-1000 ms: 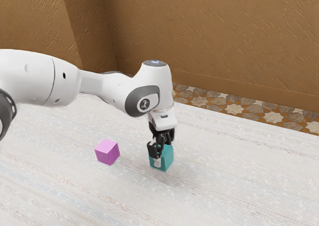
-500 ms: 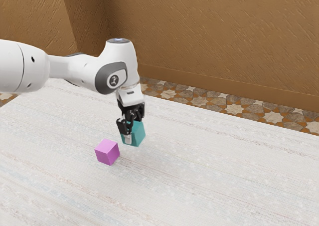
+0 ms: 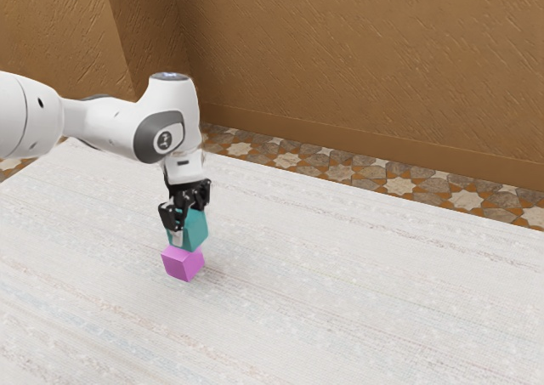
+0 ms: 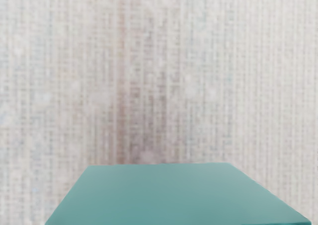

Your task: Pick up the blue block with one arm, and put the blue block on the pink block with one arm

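Teal blue block [image 3: 195, 230] | jaws hold it from two sides | directly above pink block [image 3: 183, 264], seemingly touching | pale woven surface [image 3: 382, 300]

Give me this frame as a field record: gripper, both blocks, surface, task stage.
gripper: shut on the blue block, pointing down
blue block: renders teal, held off the table, directly over the pink block; also seen under the hand
pink block: on the table, upright
contact between blocks: blue block's bottom edge meets the pink block's top in the exterior view; cannot tell whether it is touching or just above
table: pale woven surface
task stage: blue block picked up and aligned, not yet released
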`<state>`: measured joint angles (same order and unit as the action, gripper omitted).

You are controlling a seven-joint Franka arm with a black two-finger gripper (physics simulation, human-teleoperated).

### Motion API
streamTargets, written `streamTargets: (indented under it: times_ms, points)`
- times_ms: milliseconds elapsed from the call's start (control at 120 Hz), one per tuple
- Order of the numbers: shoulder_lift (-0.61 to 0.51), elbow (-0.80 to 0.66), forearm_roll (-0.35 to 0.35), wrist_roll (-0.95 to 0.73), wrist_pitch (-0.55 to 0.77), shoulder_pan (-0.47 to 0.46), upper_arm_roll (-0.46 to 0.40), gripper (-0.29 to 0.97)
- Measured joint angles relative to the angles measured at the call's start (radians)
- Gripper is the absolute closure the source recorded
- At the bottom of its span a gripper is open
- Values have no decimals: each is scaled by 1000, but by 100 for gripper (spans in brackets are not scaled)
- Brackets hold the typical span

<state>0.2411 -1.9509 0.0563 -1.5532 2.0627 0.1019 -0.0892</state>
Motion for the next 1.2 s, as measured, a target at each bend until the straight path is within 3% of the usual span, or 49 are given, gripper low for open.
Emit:
streamTargets:
  times_ms: [1050, 1100, 1200]
  points:
    - [19, -2, -37, -182, 5, 41, -2, 41]
    - [20, -2, -39, -186, 2, 41, -3, 31]
    - [22, -2, -40, -193, -6, 41, -2, 23]
